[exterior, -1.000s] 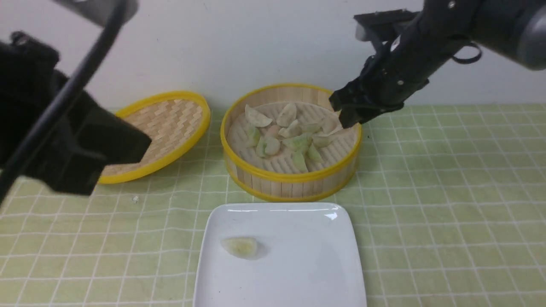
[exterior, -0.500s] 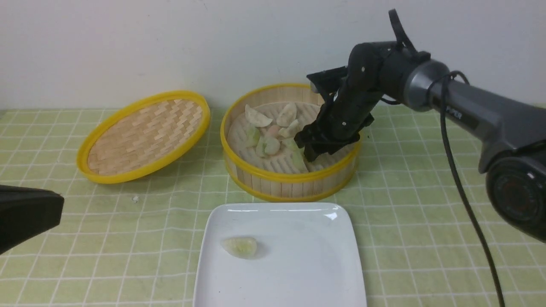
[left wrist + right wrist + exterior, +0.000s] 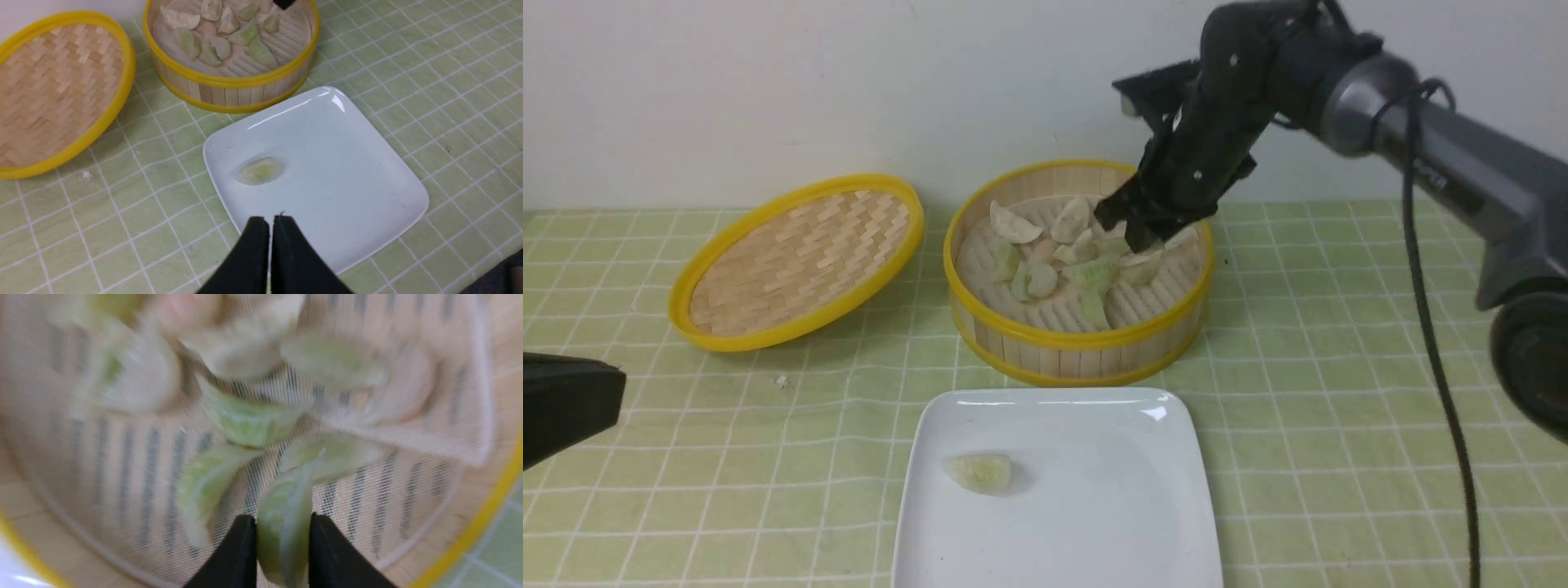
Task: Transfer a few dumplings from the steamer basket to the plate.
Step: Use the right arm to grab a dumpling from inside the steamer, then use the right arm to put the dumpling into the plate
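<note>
Black right gripper (image 3: 282, 528): clamped on 1 pale-green crescent dumpling (image 3: 284, 528), upper right | black left gripper (image 3: 271, 222): fingertips together, lower left

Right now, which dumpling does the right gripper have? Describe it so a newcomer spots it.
Find the round yellow-rimmed steamer basket, then the right gripper above it. The dumpling is pale green, crescent-shaped, and alone is pinched between the fingertips; its neighbours lie in the basket.
</note>
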Action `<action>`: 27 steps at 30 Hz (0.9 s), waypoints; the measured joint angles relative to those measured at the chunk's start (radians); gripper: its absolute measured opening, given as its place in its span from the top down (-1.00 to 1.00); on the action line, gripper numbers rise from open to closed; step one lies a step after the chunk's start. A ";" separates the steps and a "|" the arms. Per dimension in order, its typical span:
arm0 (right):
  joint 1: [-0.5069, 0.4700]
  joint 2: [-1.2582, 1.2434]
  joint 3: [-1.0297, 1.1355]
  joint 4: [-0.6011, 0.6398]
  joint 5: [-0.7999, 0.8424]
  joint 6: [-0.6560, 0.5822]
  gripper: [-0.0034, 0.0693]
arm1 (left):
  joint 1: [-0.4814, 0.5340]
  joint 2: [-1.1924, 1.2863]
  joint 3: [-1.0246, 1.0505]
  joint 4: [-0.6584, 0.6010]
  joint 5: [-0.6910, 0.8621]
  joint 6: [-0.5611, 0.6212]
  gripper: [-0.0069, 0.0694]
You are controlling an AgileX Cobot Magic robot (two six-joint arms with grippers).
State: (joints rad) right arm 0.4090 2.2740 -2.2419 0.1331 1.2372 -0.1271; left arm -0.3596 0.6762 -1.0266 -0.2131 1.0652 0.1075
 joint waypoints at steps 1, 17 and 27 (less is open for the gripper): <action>0.000 -0.042 0.012 0.009 0.000 0.000 0.51 | 0.000 0.000 0.000 0.000 0.000 0.000 0.83; 0.165 -0.380 0.728 0.198 -0.099 -0.044 0.51 | 0.000 0.000 0.001 0.001 -0.007 0.005 0.83; 0.182 -0.269 0.772 0.239 -0.246 0.004 0.21 | 0.000 0.000 0.004 0.001 -0.007 0.005 0.83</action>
State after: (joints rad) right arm 0.5914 2.0048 -1.4697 0.3718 0.9910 -0.1230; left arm -0.3596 0.6762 -1.0223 -0.2119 1.0580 0.1122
